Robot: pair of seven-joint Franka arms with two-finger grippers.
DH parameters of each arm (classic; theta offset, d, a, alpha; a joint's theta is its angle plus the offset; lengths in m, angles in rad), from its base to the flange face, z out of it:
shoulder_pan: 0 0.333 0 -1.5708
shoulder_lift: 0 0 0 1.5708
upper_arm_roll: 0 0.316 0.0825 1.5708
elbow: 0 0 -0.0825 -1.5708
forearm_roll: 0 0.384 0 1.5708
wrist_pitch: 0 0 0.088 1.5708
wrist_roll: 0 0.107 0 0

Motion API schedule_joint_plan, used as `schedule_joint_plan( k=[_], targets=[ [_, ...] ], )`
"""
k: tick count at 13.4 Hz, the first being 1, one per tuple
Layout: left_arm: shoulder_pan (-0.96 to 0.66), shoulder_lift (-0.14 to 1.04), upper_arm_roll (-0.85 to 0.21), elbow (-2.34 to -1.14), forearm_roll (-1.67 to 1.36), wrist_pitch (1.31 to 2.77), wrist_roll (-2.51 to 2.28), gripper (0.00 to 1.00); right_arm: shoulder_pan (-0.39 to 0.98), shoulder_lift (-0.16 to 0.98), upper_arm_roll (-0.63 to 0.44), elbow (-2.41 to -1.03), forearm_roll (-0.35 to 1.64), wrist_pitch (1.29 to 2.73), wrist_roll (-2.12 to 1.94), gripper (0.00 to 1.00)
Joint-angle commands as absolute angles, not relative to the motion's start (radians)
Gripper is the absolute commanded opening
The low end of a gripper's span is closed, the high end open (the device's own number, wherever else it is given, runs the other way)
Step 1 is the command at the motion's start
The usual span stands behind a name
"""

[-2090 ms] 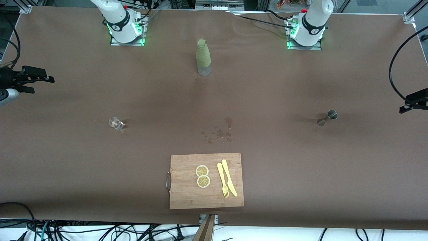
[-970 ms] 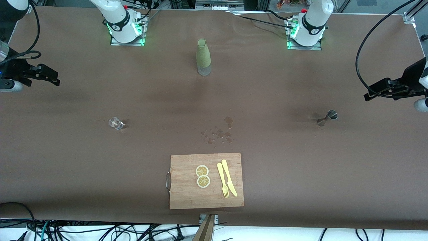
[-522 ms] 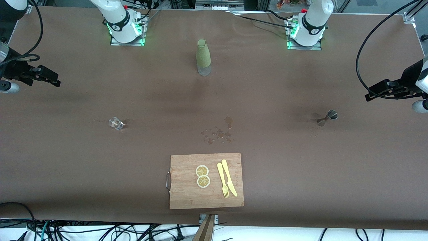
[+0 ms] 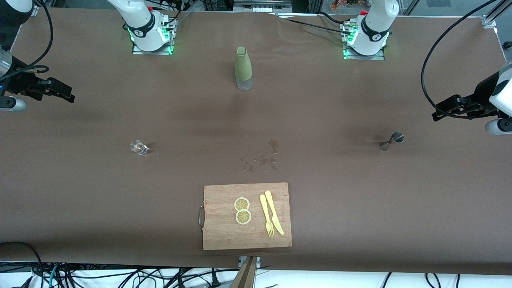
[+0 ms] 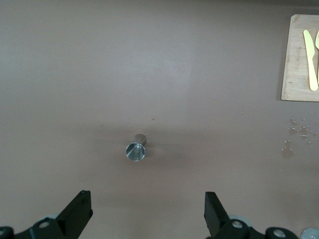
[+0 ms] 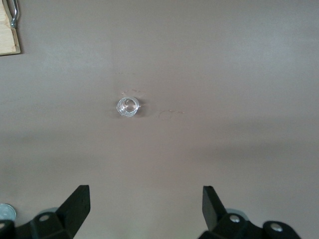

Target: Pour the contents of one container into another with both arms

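A small clear glass (image 4: 139, 147) stands toward the right arm's end of the table; it also shows in the right wrist view, glass (image 6: 127, 106). A steel jigger (image 4: 392, 140) stands toward the left arm's end, seen from above as jigger (image 5: 136, 150). A green-sleeved bottle (image 4: 243, 69) stands upright between the two bases. My right gripper (image 4: 69, 95) hangs open over the table's end, short of the glass, with its jaws (image 6: 146, 206) empty. My left gripper (image 4: 436, 116) hangs open above the table near the jigger, its own jaws (image 5: 147, 213) empty too.
A wooden cutting board (image 4: 224, 236) lies near the front edge with two lemon slices (image 4: 242, 210) and a yellow knife and fork (image 4: 271, 218). Wet drops (image 4: 260, 160) mark the cloth just beyond it. Black cables (image 4: 430, 52) loop at the left arm's wrist.
Since two seconds ago both grippers have come in from the table's ends. Over the last second they have shifted only slightly. Glass, jigger and bottle have not moved.
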State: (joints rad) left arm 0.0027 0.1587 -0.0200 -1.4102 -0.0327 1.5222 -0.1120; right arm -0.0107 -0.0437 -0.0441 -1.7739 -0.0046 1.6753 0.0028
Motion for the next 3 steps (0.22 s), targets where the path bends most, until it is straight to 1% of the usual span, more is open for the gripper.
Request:
schedule_joint_plan(
  k=[1,3],
  targets=[
    [-0.014,0.158,-0.021,-1.407,0.002,1.528,-0.130,1.00,-0.015,-0.043,-0.040,-1.761,0.011,1.657,0.023,1.00],
    [-0.014,0.167,-0.021,-1.405,0.002,1.528,-0.130,1.00,-0.015,-0.043,-0.038,-1.761,0.011,1.657,0.025,1.00]
  ],
)
